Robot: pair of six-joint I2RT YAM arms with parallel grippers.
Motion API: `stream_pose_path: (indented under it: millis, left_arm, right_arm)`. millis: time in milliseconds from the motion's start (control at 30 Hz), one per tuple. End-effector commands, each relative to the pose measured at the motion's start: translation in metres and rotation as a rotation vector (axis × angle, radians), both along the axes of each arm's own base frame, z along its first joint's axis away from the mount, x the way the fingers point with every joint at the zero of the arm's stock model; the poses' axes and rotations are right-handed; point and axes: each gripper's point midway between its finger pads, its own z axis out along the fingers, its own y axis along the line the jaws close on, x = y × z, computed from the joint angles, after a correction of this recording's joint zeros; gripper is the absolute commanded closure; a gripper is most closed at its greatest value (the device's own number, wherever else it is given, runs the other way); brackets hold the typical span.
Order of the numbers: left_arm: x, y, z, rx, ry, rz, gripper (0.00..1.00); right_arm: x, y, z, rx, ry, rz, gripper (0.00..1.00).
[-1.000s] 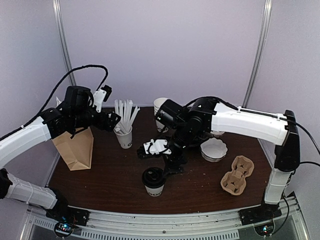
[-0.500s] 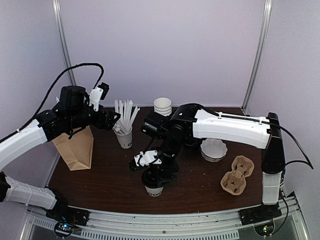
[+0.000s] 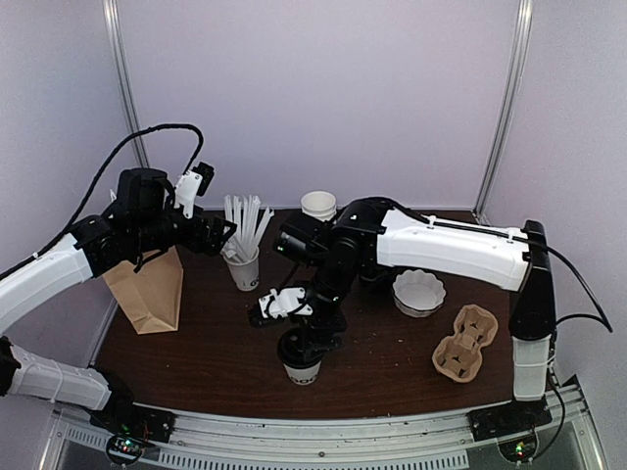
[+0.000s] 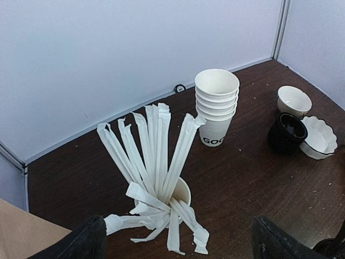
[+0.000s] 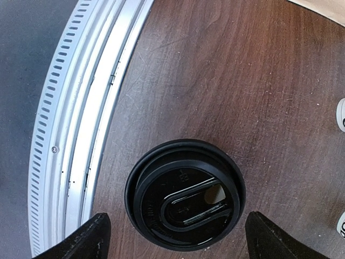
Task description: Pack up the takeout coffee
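Well, at the left a creased brown paper bag (image 3: pixel 147 291) stands upright on the dark wood-grain table (image 3: pixel 211 343). Up beside it the left gripper (image 3: pixel 218 236) hangs with its jaws spread wide, nothing between them. Next comes a white cup (image 3: pixel 244 268) bristling with crinkled paper-wrapped straws (image 4: pixel 156 156). Near the front edge stands the tapered white paper cup (image 3: pixel 303 371), capped by its glossy round black lid (image 5: pixel 185 194). The right gripper (image 5: pixel 179 235) hovers over it, jaws parted either side. Rightward lie a fluted white bowl (image 3: pixel 418 292) and a moulded pulp carrier (image 3: pixel 464 344).

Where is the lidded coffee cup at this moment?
In the top view the lidded coffee cup stands near the table's front edge, under the open right gripper, left of the cardboard carrier.
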Motion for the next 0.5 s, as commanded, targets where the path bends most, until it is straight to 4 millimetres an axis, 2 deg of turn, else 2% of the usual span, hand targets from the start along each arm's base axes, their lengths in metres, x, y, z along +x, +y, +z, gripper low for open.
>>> stream_pose_path:
  millis: [0, 300, 467]
  left_arm:
    - [0.003, -0.003, 0.009, -0.047, -0.029, -0.009, 0.02]
    - [0.002, -0.005, 0.008, -0.054, -0.021, -0.021, 0.02]
    - [0.002, -0.005, 0.007, -0.054, -0.019, -0.024, 0.02]
  right_arm:
    - [0.005, 0.001, -0.008, -0.03, -0.017, -0.018, 0.09]
    - [0.008, 0.001, -0.022, -0.068, -0.01, -0.028, 0.09]
    - [0.008, 0.001, -0.026, -0.079, -0.009, -0.033, 0.14]
